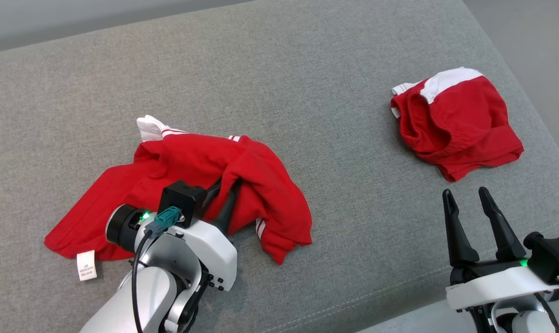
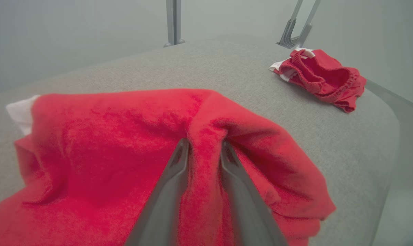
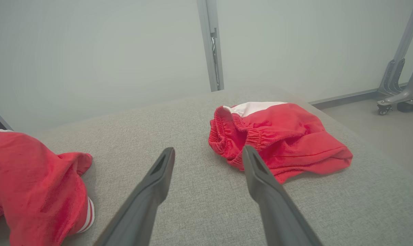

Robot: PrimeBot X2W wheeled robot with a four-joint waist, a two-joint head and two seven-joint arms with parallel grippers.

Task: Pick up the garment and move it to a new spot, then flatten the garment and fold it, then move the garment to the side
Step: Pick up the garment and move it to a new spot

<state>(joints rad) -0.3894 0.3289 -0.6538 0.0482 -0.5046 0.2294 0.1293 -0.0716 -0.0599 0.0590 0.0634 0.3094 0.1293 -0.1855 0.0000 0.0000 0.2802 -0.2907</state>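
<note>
A crumpled red garment (image 1: 191,157) with white trim and stripes lies on the left of the grey padded surface (image 1: 307,69). My left gripper (image 1: 227,187) reaches into its middle, fingertips buried in the cloth. In the left wrist view the left gripper (image 2: 204,145) pinches a raised fold of the garment (image 2: 107,136) between its two fingers. My right gripper (image 1: 467,192) stands open at the lower right, apart from any cloth. In the right wrist view the right gripper (image 3: 208,152) has bare fabric surface between its fingers.
A second red piece, shorts with a white band (image 1: 460,125), lies bunched at the right, just beyond my right fingers (image 3: 285,136). The surface ends close on the right and front. A white care label (image 1: 86,265) sticks out at the garment's lower left. Metal stand legs (image 3: 398,85) stand beyond.
</note>
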